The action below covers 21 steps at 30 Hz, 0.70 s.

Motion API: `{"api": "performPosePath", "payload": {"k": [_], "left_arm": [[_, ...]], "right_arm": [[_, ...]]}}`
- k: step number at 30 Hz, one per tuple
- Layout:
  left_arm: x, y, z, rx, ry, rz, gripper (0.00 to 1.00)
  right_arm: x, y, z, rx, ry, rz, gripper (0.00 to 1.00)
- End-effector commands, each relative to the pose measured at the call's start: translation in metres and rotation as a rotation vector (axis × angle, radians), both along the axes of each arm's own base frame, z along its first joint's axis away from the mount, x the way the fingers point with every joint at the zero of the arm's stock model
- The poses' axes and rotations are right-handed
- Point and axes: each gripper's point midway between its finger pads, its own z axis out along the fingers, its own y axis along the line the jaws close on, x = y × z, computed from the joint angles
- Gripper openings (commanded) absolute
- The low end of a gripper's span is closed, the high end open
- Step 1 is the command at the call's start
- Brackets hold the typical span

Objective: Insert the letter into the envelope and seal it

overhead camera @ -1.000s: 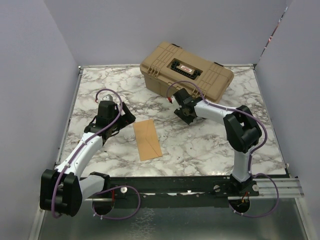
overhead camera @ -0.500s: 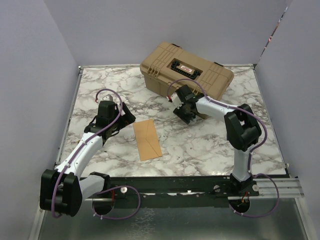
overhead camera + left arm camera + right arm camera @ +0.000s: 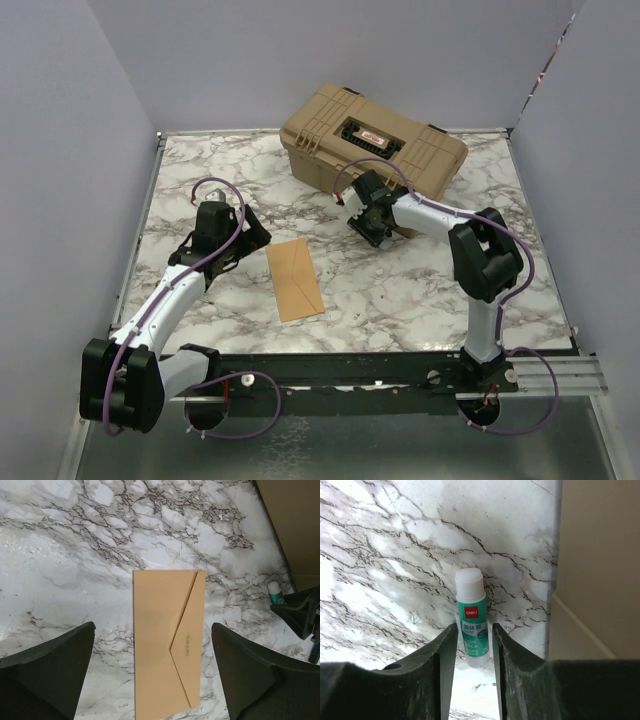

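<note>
The orange-brown envelope [image 3: 294, 278] lies flat on the marble table with its pointed flap folded down; in the left wrist view the envelope [image 3: 160, 630] is straight ahead. The letter is not in view. My left gripper [image 3: 245, 235] is open and empty just left of the envelope, with its jaws wide apart [image 3: 152, 680]. My right gripper [image 3: 368, 222] is beside the tan case. Its fingers closely straddle the lower part of a green and white glue stick [image 3: 472, 630], with a thin gap still showing on the right side [image 3: 474, 645]. The glue stick also shows in the left wrist view [image 3: 273, 593].
A tan hard case [image 3: 372, 145] with a closed lid stands at the back middle of the table, right beside the glue stick and the right gripper; its wall fills the right side of the right wrist view [image 3: 600, 555]. Purple walls enclose the table [image 3: 200, 190].
My right gripper has moved a little back toward the tan case and onto the glue stick. The left arm and the envelope have not moved.
</note>
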Motion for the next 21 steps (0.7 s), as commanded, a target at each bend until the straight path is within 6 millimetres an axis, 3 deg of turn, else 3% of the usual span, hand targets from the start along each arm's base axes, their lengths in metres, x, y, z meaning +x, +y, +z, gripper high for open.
{"api": "performPosePath", "payload": {"k": [1,4,8,14,21], "left_arm": [[0.004,0.004,0.01,0.01,-0.018,0.009,0.99],[0.005,0.002,0.013,0.004,-0.026,0.004,0.99],[0.007,-0.003,0.025,-0.01,-0.053,-0.026,0.99],[0.012,-0.023,0.072,-0.059,-0.172,-0.157,0.99],[0.005,-0.063,0.158,-0.216,-0.412,-0.38,0.97]], "right_arm": [[-0.038,-0.004,-0.03,-0.006,0.153,0.011,0.3],[-0.026,0.004,-0.028,0.024,0.112,0.004,0.11],[-0.007,0.022,0.008,0.136,-0.009,-0.008,0.05],[0.001,0.065,0.105,0.442,-0.154,0.02,0.04],[-0.03,0.115,0.21,0.861,-0.119,0.094,0.04]]}}
